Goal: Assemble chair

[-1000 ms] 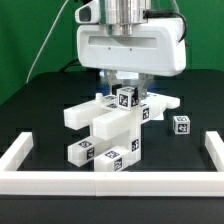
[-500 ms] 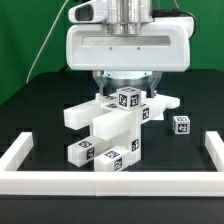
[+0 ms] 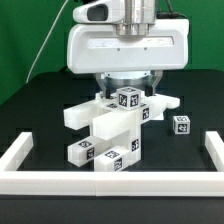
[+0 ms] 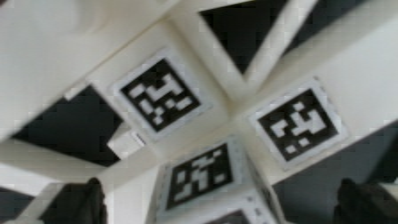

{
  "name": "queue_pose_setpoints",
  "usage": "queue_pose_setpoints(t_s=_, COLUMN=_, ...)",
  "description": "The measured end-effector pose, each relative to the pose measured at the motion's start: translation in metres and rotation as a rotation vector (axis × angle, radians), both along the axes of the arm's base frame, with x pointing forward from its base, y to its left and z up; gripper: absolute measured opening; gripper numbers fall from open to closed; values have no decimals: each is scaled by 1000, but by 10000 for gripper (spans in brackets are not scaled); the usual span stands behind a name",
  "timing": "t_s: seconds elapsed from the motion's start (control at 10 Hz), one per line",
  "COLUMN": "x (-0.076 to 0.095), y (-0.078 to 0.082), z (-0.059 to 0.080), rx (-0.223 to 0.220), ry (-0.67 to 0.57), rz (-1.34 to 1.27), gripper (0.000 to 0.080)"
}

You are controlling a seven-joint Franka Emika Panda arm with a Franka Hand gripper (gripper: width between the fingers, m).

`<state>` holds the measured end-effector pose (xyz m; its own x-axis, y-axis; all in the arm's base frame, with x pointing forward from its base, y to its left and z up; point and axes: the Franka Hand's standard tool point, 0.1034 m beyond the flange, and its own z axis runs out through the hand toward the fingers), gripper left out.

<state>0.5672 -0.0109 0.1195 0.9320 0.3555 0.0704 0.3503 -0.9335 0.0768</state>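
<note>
The claw point(image 4: 222, 203) hangs released, fingers point(image 4: 75, 203) spread wide, right above the chair point(image 3: 108, 128) on the tabletop point(image 3: 38, 118), probably because it stands steady without any support.

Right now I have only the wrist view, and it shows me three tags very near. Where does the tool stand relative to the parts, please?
Observer: The tool hangs right above the pile of parts. I cannot tell if it touches the top.
Operator: Does any part lie alone?
Observer: Yes, one small tagged block lies apart from the pile, on the exterior view's right.
</note>
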Motion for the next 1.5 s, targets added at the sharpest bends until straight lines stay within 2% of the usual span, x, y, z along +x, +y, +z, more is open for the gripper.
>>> queue_pose_setpoints(t_s=0.1, x=5, y=-1, z=1, rx=-24, ry=16, rz=163, gripper=648)
queue_pose_setpoints(t_s=0.2, x=5, y=-1, z=1, rx=-17, ry=11, rz=119, gripper=648)
queue_pose_setpoints(t_s=0.4, x=5, y=-1, z=0, rx=-16, ry=11, rz=96, gripper=379)
queue_pose_setpoints(t_s=0.5, x=5, y=-1, z=0, rx=-8, ry=7, rz=15, gripper=284)
queue_pose_setpoints(t_s=0.7, x=5, y=0, z=0, rx=11, ry=-3, rz=-178, gripper=284)
queue_pose_setpoints(t_s=1.1, x=5, y=0, z=0, rx=31, ry=-13, rz=-390, gripper=284)
queue_pose_setpoints(t_s=1.5, x=5, y=2, z=-1, rx=93, ry=-27, rz=-934, gripper=285)
